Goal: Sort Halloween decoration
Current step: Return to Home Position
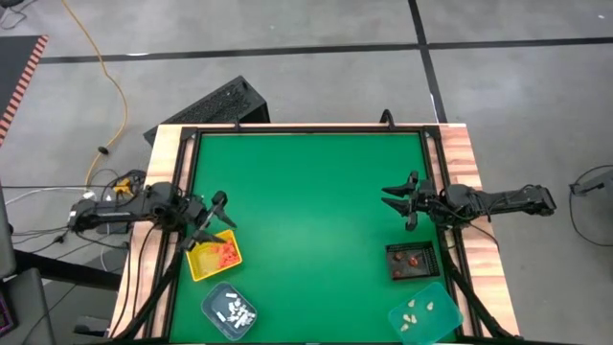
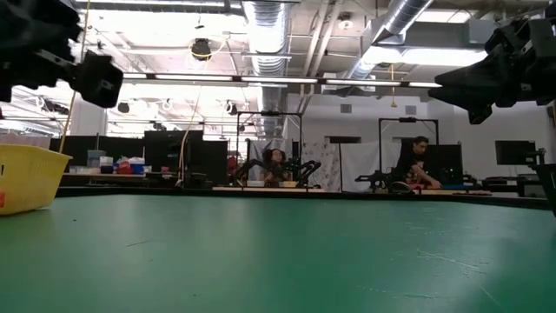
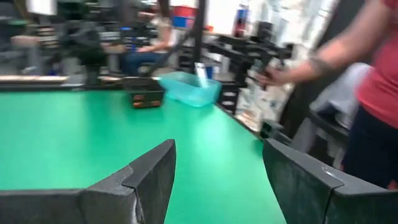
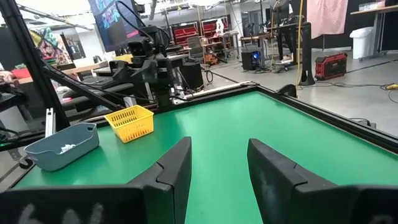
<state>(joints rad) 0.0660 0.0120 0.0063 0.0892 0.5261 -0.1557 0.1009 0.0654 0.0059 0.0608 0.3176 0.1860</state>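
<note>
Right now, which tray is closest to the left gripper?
The yellow basket of orange-red trinkets, just beside the open left gripper. The blue-grey bin sits farther off; the black tray and teal tray lie far right.

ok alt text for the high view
Green table from above, left gripper and right gripper open and empty at its sides. Yellow tray and blue tray sit near the left arm, black tray and teal tray near the right.

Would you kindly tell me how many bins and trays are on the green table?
4. On the left: a yellow basket and, nearer the high view's lower edge, a blue-grey bin. On the right: a black tray and, below it, a teal tray. None appears hidden.
</note>
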